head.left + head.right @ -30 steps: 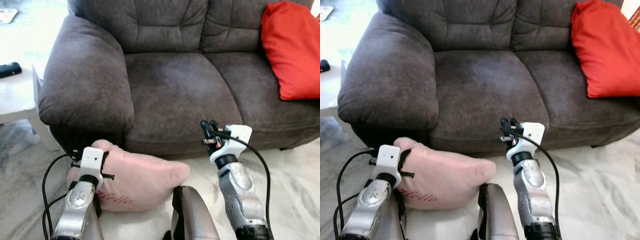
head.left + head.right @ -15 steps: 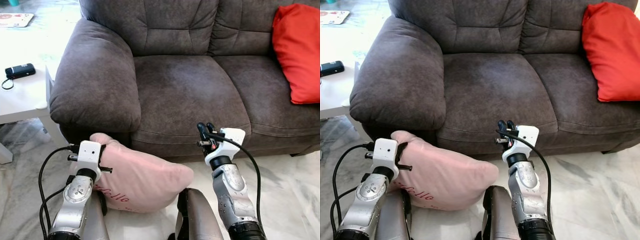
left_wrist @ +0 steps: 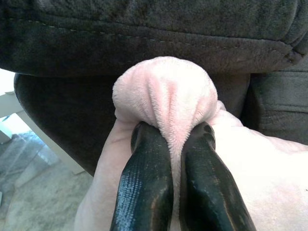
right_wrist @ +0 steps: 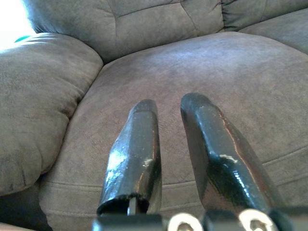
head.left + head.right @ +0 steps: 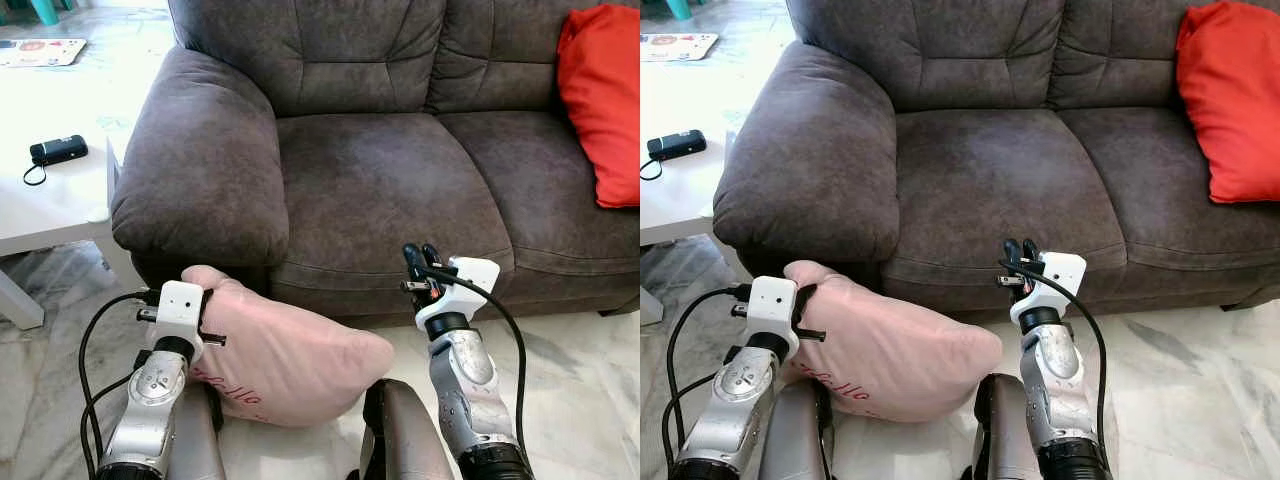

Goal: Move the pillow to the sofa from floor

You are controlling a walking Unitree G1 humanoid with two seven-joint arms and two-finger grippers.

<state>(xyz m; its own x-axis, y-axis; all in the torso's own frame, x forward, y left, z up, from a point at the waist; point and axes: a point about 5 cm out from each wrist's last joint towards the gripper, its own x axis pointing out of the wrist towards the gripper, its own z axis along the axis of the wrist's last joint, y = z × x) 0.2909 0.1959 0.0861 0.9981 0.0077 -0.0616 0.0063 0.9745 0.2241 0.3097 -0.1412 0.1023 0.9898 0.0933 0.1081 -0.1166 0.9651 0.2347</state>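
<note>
- A robot stands facing a dark grey-brown sofa [image 5: 380, 180]; its two silver arms reach forward at the bottom of the head views.
- One pink pillow [image 5: 285, 355] hangs low in front of the sofa's front edge, below the sofa's left armrest [image 5: 200, 170]. It appears lifted off the marbled floor [image 5: 570, 370], though whether its underside touches the floor cannot be told.
- The left gripper [image 3: 173, 139] holds the pillow. Its two black fingers [image 3: 147, 183] are pinched tight on a bunched fold of pink plush at the pillow's upper left corner.
- The pillow's long axis runs from that pinched corner down and towards the robot's right, ending near the middle between the arms.
- The right gripper [image 5: 422, 258] is empty. Its fingers are held narrow, with a small gap between them, pointing at the left seat cushion [image 4: 192, 62] from just before the sofa's front edge.
- The seat lies above and ahead of the pillow, so the likely next move is to raise the left arm up and forward over the front edge.
- The left arm is the one on the pillow; the right is near its free end but apart from it.
- Counted: one pink pillow, one red cushion [image 5: 605, 100] at the sofa's right end, two seat cushions.
- A white table [image 5: 50, 200] stands left of the armrest, with one small black device [image 5: 58, 150] on it.
</note>
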